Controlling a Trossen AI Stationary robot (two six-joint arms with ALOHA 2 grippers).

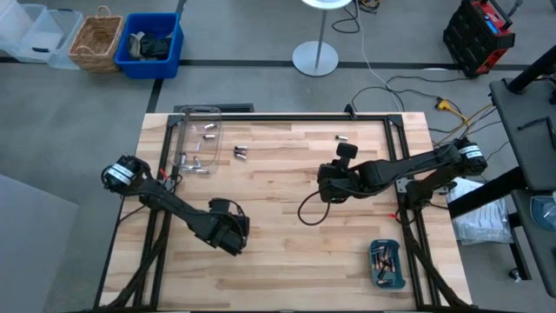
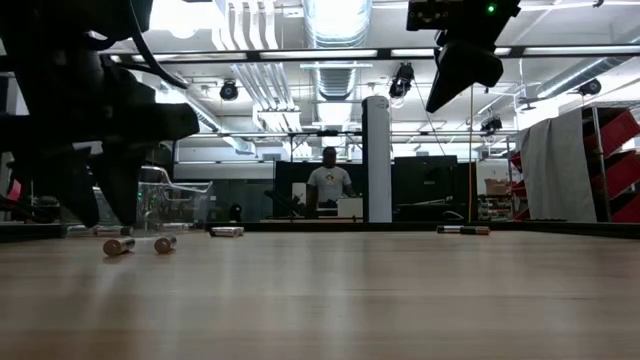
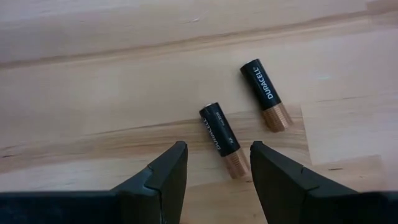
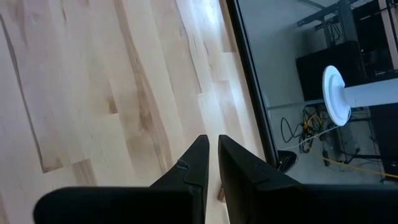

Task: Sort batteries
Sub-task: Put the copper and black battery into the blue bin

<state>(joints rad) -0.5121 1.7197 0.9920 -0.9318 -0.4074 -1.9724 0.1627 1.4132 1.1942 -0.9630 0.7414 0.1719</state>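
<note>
Sorting partly done: several small black-and-copper cylindrical batteries lie in the teal rectangular tray, others in the clear plastic box; a few remain loose on the wooden tabletop. Left gripper, fingers spread, hovers over two loose cells. Right gripper, fingers nearly pressed together, hangs mid-table, apparently empty.

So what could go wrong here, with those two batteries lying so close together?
The left tool is open over the nearer battery, and the second battery lies just beside it. A finger coming down might nudge that neighbour. Either round cell could also roll away across the table.
</note>
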